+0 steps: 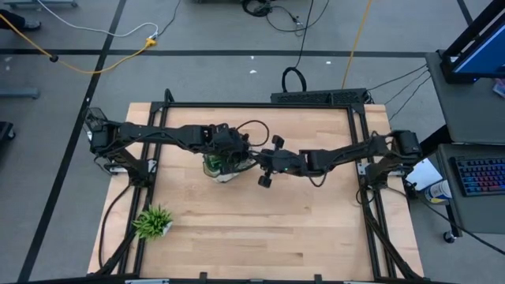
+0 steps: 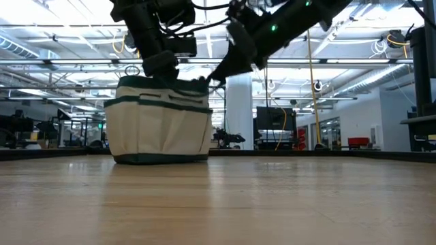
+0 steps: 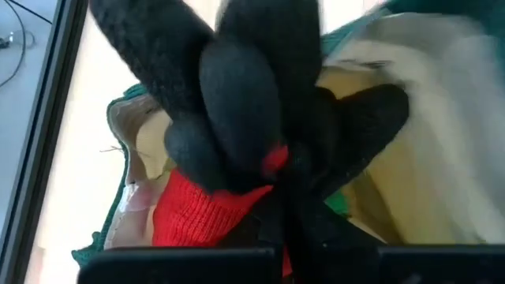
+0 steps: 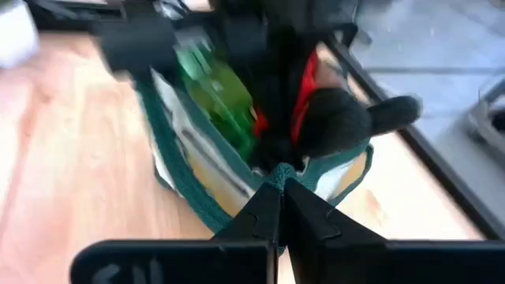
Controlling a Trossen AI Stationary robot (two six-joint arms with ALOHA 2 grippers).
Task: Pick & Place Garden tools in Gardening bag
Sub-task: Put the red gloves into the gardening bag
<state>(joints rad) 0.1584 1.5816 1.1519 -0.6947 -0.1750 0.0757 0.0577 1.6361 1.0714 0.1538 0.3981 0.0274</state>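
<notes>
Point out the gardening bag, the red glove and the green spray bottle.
gardening bag (image 2: 162,129): low view, cream front wall with pockets.
red glove (image 3: 197,211): left wrist view, red knitted cuff.
green spray bottle (image 4: 217,95): right wrist view, green body inside the bag.

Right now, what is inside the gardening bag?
Inside the gardening bag: a red glove with dark fingers, gripped by the shut left gripper, and a green spray bottle. Anything lying deeper is covered by these.

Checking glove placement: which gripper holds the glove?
The left gripper, over the bag: its shut fingers pinch the red and black glove. The right gripper is shut on the bag's rim.
</notes>
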